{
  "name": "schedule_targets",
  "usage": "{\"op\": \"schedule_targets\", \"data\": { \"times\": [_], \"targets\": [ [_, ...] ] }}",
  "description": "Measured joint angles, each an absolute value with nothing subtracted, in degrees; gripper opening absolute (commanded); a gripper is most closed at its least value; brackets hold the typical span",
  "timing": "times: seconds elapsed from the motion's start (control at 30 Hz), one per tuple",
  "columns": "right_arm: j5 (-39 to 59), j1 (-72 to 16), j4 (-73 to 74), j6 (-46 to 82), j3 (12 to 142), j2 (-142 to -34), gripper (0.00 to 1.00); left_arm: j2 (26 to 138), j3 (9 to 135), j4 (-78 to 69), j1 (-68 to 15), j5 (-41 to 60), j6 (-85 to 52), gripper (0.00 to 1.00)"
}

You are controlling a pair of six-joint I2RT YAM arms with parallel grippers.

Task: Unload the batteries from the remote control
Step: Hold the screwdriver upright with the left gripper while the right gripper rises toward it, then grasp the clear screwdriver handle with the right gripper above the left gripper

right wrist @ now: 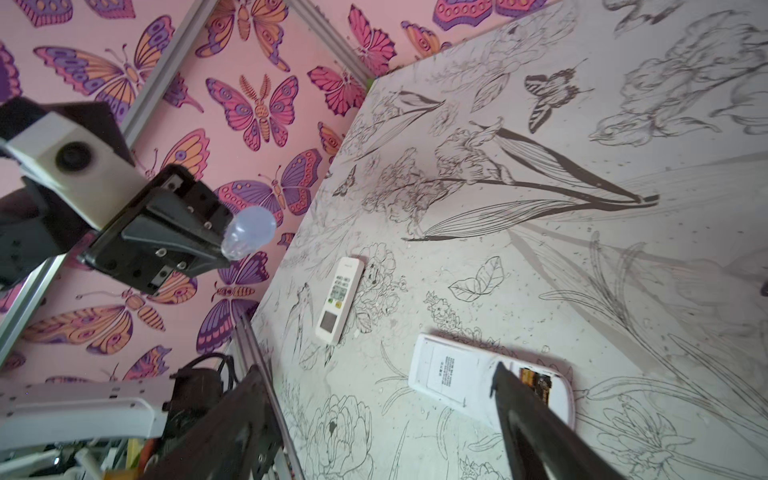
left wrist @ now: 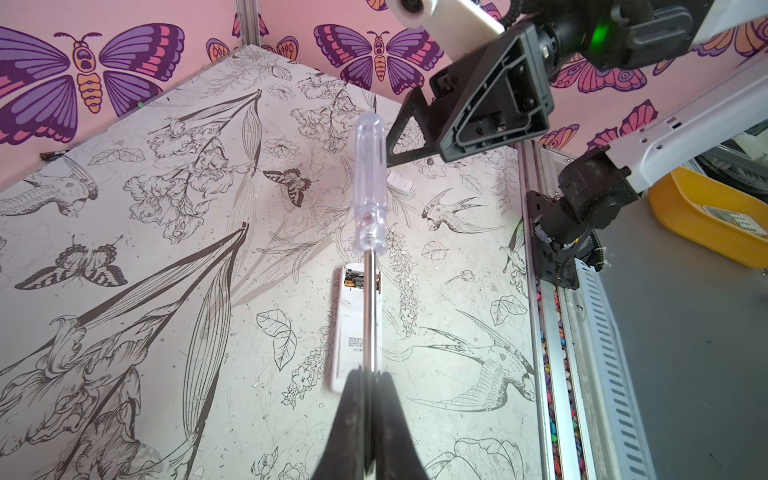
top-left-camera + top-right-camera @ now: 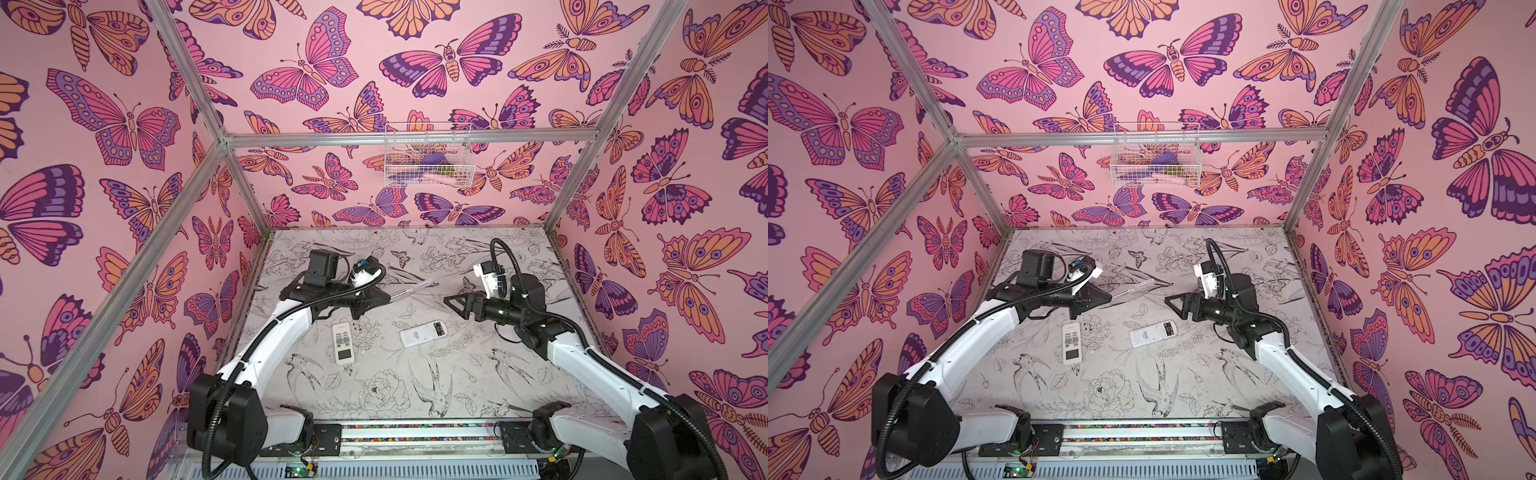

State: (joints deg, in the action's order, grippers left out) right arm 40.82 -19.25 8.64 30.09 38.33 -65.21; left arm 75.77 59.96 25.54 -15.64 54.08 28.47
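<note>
Nearest the front edge of the surface [image 3: 374,399], left of the middle, a face-up remote control [image 3: 343,344] is seen lying flat, with its buttons and small screen showing. Just beyond it, right of the middle, a face-down remote control [image 3: 422,332] is laid with its printed label upward. The compartment at its end toward the right edge is uncovered. The batteries [image 1: 536,380] are seen inside it, yellow and black, though their number cannot be made out.

Farther back on the right, the right gripper [image 3: 451,301] is held off the surface, its jaws spread wide with nothing between them. In the right wrist view one finger [image 1: 523,419] is seen over the face-down remote beside the open compartment; contact cannot be judged. Opposite it, left of the middle, the left gripper [image 3: 386,297] is clamped tight on the metal shaft of a screwdriver [image 2: 368,178]. The clear handle is pointed toward the right gripper and is apart from it.

On the far wall a wire basket [image 3: 428,156] is hung.
</note>
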Motion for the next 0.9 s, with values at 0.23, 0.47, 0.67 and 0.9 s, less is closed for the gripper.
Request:
{"op": "schedule_targets", "data": {
  "times": [0.23,0.47,0.67,0.9],
  "targets": [
    [49.93,-19.22,9.93,27.40,42.02,-69.19,0.80,75.77,58.98,26.41,-15.05,56.88,30.68,0.00],
    [57.23,-19.22,13.21,28.27,44.40,-73.52,0.74,75.77,58.22,26.94,-14.63,59.07,32.16,0.00],
    [59.88,-20.40,14.70,28.42,45.80,-75.26,0.72,75.77,58.19,27.11,-14.63,59.66,32.97,0.00],
    [60.97,-24.08,15.38,28.01,49.32,-79.83,0.64,75.77,58.19,27.11,-14.66,61.58,33.15,0.00]
  ]
}}
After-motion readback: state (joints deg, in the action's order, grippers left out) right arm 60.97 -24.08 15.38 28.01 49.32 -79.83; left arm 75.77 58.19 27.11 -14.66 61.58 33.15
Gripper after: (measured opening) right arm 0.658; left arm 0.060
